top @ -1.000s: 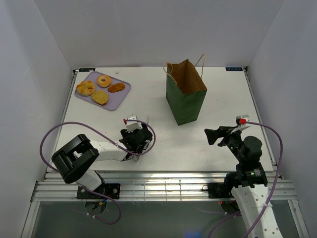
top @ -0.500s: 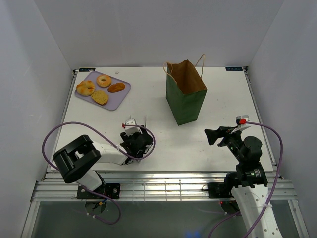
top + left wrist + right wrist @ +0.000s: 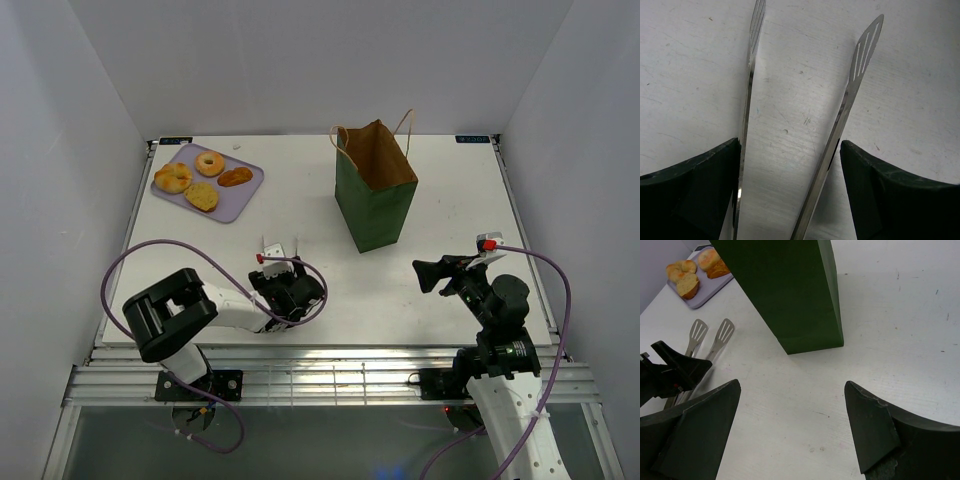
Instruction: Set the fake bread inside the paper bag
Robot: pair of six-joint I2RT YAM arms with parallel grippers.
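left gripper (image 3: 790, 150), open around tongs (image 3: 847, 100) (tips at 12 o'clock), slid toward 4 o'clock, farther from the fake bread (image 3: 173, 178).

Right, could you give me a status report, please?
Left fingers open around tongs. Right fingers open, empty. Bread all on tray; bag upright, open. Nothing between tongs and tray.

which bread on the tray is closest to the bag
The dark brown oval, at the tray's right side, facing the bag. The doughnut, bun and slice all lie farther left.
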